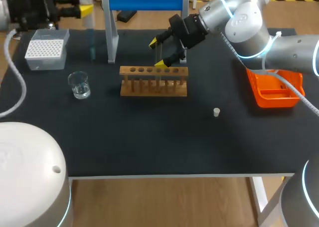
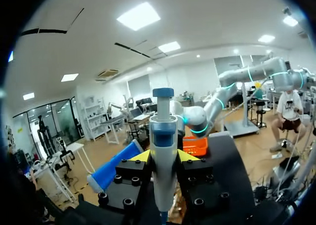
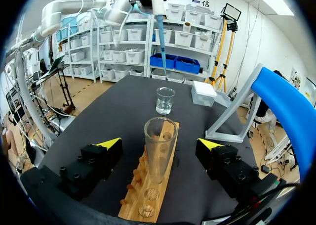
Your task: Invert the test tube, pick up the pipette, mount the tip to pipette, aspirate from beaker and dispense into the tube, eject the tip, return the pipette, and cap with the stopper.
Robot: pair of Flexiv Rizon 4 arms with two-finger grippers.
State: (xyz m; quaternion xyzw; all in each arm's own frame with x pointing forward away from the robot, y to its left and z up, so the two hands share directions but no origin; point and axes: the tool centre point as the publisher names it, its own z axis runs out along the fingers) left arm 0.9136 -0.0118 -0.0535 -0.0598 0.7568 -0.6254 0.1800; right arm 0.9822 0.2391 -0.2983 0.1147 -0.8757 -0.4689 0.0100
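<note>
Two pincers: right pincer (image 1: 158, 53) is spread open either side of one test tube (image 3: 160, 151), not touching it. The tube stands upright in one wooden rack (image 3: 148, 205). Ahead sit one beaker (image 3: 165, 100) and one tip box (image 3: 204, 93). Left pincer (image 2: 163, 156) is clenched on one pipette (image 2: 163, 136).

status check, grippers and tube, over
Left gripper shut on pipette. Right gripper open, astride test tube upright in rack. Stopper off, on table.
</note>
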